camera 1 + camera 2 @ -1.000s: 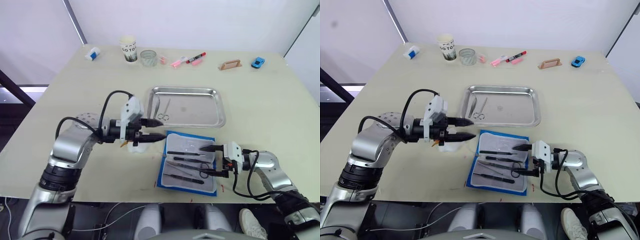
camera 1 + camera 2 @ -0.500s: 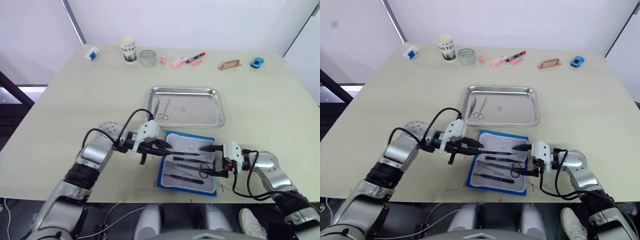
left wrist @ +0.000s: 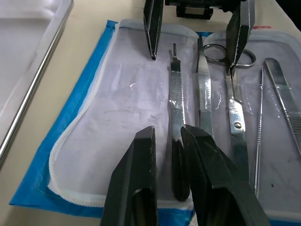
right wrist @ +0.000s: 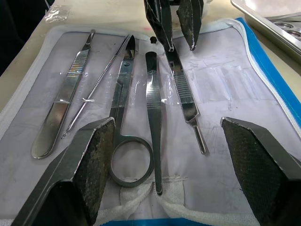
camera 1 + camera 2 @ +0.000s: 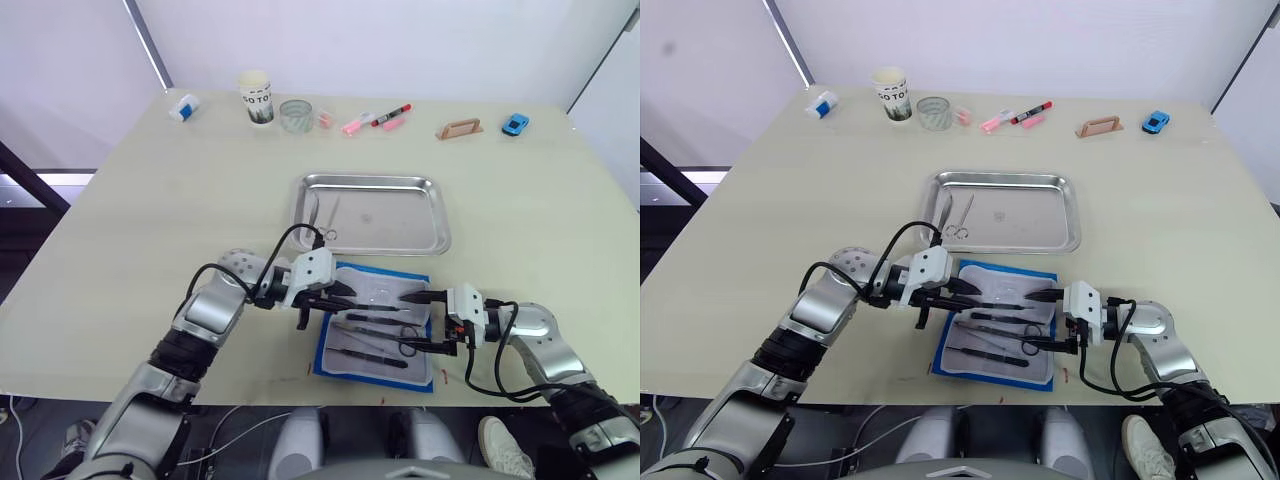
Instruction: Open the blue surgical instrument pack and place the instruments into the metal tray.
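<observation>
Steel instruments (image 4: 155, 117) on the open blue pack (image 5: 345, 355) between narrow left fingers (image 3: 141, 188) and wide right fingers (image 4: 94, 160).

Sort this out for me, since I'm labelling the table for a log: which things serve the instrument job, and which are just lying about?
Job:
blue surgical instrument pack, open
instruments on its lining
metal tray, scissors already in it

Lying about:
paper cup
glass jar
marker pens
blue toy car
wooden stand
</observation>
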Controlling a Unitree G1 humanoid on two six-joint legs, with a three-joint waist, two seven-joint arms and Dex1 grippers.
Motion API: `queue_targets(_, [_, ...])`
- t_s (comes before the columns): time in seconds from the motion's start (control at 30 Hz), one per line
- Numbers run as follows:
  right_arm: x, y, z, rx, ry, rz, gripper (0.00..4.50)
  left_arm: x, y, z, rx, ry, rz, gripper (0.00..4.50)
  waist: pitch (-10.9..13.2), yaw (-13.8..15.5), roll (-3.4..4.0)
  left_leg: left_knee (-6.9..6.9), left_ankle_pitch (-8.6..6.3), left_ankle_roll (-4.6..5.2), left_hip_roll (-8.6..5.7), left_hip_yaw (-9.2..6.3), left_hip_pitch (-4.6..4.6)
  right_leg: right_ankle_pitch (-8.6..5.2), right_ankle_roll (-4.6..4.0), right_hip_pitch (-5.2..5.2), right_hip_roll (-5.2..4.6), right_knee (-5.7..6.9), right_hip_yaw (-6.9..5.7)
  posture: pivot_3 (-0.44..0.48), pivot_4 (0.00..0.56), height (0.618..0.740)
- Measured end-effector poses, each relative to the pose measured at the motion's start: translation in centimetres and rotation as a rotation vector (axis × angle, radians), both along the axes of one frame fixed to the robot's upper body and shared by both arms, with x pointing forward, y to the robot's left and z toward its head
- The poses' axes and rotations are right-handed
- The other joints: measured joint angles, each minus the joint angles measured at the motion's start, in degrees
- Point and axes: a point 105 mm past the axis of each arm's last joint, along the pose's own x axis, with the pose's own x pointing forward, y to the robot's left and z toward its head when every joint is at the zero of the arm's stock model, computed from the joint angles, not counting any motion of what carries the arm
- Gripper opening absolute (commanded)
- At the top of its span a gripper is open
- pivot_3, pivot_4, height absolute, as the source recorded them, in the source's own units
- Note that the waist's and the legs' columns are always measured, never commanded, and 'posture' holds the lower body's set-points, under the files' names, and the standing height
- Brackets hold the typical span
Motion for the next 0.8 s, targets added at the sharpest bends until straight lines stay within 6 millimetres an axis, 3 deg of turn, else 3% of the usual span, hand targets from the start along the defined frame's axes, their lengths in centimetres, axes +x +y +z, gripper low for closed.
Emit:
queue_targets(0.17, [0.0, 0.0, 0.0, 0.001, -0.001, -0.002, 3.75, -0.6, -1.0, 0.5, 0.022, -0.023, -0.051, 0.97, 0.00, -0.02, 0.01, 0.00, 0.00, 0.00, 0.00, 0.01, 0.00, 0.00, 0.00, 0.03, 0.01, 0.00, 0.01, 0.000, 0.150, 0.740])
queue_targets(0.8, [-0.1, 0.0, -0.1, 0.002, 0.008, -0.017, 3.75, 0.2, -0.8, -0.8, 0.137, -0.098, -0.053, 0.97, -0.02, 0.00, 0.00, 0.00, 0.00, 0.00, 0.00, 0.00, 0.01, 0.00, 0.00, 0.02, 0.02, 0.00, 0.00, 0.000, 0.150, 0.740])
